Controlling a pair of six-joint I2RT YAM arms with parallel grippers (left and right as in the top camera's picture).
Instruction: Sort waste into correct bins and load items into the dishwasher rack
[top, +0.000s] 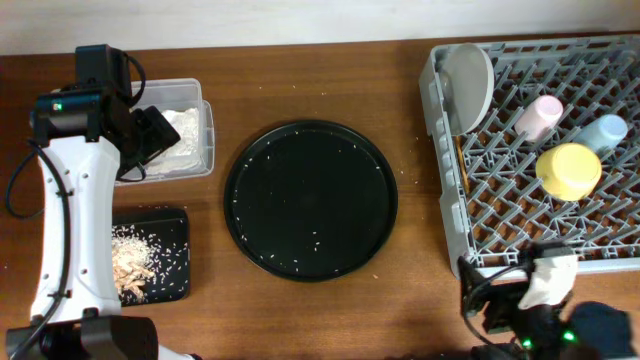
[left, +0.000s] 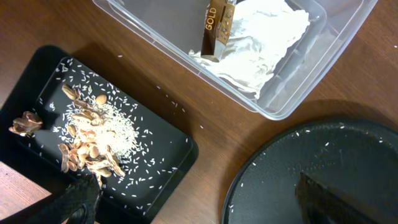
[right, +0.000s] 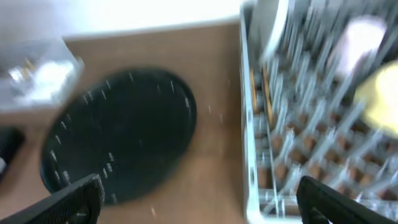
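Note:
The clear box (top: 207, 130) holds white napkins (left: 261, 43) and a gold-brown wrapper (left: 214, 28). The small black tray (top: 170, 225) holds flaky scraps and rice (left: 93, 137). The dishwasher rack (top: 450, 220) holds the plate (top: 468, 85) on edge, the pink cup (top: 538, 117), the blue cup (top: 603, 132), the yellow bowl (top: 568, 170) and thin chopsticks (right: 266, 93). My left gripper (top: 150, 135) is open and empty above the box's near side. My right gripper (top: 535, 285) is open and empty just in front of the rack. The right wrist view is blurred.
A large round black tray (top: 310, 200) with scattered rice grains lies mid-table between the bins and the rack. A few grains lie on the wood around it. The table's far edge runs along the top.

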